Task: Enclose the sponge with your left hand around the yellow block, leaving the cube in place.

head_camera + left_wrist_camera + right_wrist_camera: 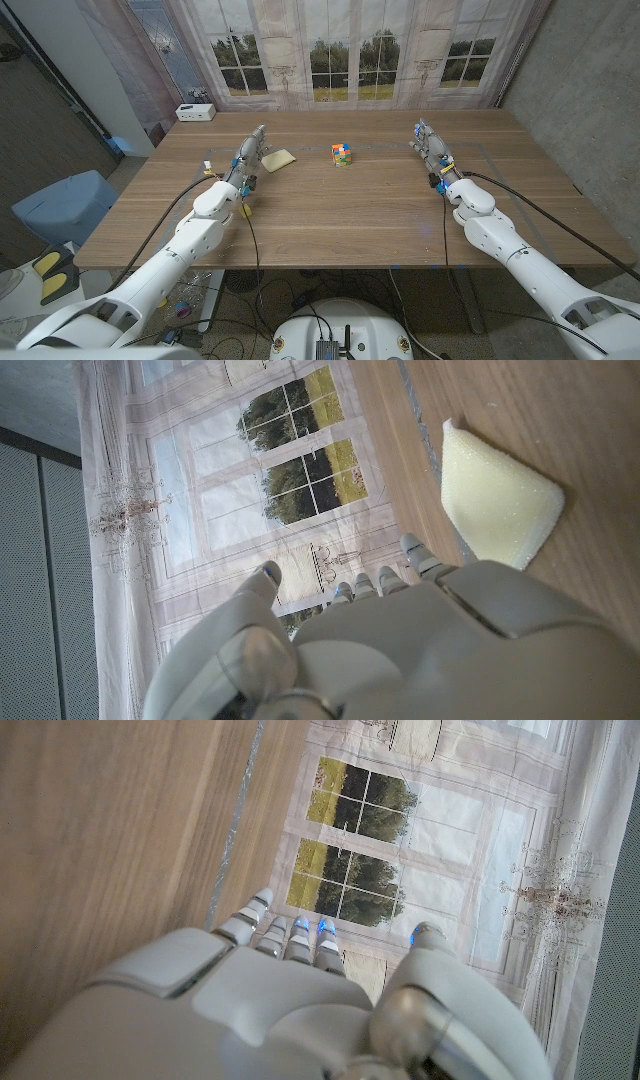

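Note:
A pale yellow sponge (278,159) lies on the wooden table (350,215), left of centre; it is also in the left wrist view (497,503). My left hand (250,152) stands just to the sponge's left, fingers straight and apart, holding nothing; its back fills the lower part of its wrist view (400,645). A multicoloured cube (342,154) sits near the table's middle, to the right of the sponge and apart from it. My right hand (430,141) is at the right of the table, fingers extended, holding nothing, seen too from its wrist (270,1000).
A small white box (196,112) sits at the far left corner of the table. A curtain with printed windows (350,50) hangs behind the far edge. A blue seat stands left of the table.

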{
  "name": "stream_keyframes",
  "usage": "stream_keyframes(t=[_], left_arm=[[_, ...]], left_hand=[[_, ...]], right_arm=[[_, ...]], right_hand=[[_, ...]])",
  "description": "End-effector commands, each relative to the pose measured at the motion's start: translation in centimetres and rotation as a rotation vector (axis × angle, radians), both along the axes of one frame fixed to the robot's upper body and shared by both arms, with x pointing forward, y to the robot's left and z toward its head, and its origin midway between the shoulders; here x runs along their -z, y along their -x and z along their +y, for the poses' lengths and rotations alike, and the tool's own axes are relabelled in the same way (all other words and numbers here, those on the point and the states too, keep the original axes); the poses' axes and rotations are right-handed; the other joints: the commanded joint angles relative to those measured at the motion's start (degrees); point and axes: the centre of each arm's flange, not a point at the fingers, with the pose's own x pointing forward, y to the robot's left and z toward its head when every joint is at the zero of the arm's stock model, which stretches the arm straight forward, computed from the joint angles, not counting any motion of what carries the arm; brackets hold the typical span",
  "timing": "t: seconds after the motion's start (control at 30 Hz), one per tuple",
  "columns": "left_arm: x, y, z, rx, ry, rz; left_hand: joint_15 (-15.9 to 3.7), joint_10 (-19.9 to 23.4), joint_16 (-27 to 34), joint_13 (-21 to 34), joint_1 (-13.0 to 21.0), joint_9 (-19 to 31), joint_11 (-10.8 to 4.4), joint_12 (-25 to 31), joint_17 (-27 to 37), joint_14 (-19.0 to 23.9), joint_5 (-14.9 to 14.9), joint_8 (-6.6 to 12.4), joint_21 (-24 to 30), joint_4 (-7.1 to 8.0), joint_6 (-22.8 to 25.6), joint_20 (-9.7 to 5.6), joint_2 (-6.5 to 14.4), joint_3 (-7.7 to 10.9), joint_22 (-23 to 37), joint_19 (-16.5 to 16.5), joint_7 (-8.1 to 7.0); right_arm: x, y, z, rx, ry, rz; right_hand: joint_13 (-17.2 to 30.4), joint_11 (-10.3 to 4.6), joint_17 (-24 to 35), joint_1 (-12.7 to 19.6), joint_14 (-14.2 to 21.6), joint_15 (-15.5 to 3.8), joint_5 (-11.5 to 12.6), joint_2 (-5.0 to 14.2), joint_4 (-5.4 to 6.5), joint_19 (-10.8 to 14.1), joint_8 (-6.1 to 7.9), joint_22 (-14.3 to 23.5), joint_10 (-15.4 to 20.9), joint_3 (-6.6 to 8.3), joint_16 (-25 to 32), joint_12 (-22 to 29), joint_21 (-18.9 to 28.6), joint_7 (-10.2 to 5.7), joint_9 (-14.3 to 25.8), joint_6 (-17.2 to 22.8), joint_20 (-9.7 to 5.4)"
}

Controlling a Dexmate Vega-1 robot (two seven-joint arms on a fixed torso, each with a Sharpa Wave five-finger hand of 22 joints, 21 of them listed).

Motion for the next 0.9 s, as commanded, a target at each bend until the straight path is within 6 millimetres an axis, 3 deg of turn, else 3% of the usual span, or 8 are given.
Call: stream_keyframes(t=[0.03,0.17,0.3,0.53,0.9], left_arm=[[-0.9,0.3,0.7,-0.059,-0.081,0.019],[-1.9,0.8,1.4,-0.104,-0.166,0.040],[-3.2,1.4,2.0,-0.179,-0.299,0.066],[-5.3,2.3,2.7,-0.263,-0.468,0.106],[-8.2,3.5,3.1,-0.342,-0.682,0.172]], left_hand=[[0.27,-0.28,0.53,0.20,0.80,0.22,-0.03,0.33,0.07,0.16,0.40,0.37,0.16,-0.37,0.16,0.38,-0.29,0.40,0.14,-0.29,-0.48],[1.02,0.26,0.68,0.23,1.44,0.27,0.10,0.49,-0.03,1.17,0.22,0.54,-0.03,-1.41,1.03,1.24,-1.16,0.32,0.11,0.22,-1.30],[2.10,1.85,0.83,0.30,3.45,0.37,-0.26,0.91,-0.07,2.91,-0.23,0.84,-0.45,-3.91,2.58,2.21,-2.05,0.67,0.11,1.18,-1.97],[1.92,4.73,1.15,0.44,8.22,0.47,0.00,1.43,-0.02,6.74,-1.11,1.33,-1.07,-8.91,5.94,1.83,-2.40,1.99,0.18,3.23,-1.19],[1.50,6.90,0.97,0.51,13.27,0.60,0.47,1.59,-0.04,8.98,-1.63,1.48,-1.32,-13.12,8.66,1.98,-1.09,3.81,0.24,5.64,-0.17]], right_arm=[[0.0,0.0,0.1,0.007,0.004,0.003],[0.1,0.0,0.2,0.006,0.001,0.003],[0.1,0.0,0.3,0.004,0.004,0.002],[0.3,0.0,0.5,-0.001,0.000,0.001],[0.8,0.7,0.6,0.001,-0.007,-0.003]], right_hand=[[0.09,0.55,0.12,0.56,-0.59,0.14,0.41,0.11,0.00,0.52,0.28,0.10,0.21,0.38,0.23,0.29,0.24,0.11,0.23,0.38,0.08],[0.09,0.64,0.12,0.58,-0.48,0.24,0.41,0.10,-0.04,0.53,0.30,0.11,0.27,0.41,0.26,0.28,0.24,0.09,0.23,0.41,0.26],[0.10,0.66,0.11,0.59,-0.45,0.42,0.40,0.08,-0.08,0.54,0.31,0.11,0.33,0.43,0.26,0.27,0.24,-0.03,0.23,0.43,0.32],[0.11,0.84,0.12,0.58,-0.35,0.61,0.39,0.07,-0.10,0.55,0.32,0.11,0.50,0.45,0.28,0.30,0.25,-0.08,0.23,0.47,0.46],[0.12,1.19,0.15,0.53,-0.24,0.75,0.36,0.05,-0.12,0.60,0.38,0.12,0.70,0.47,0.31,0.31,0.27,-0.14,0.24,0.64,0.53]])
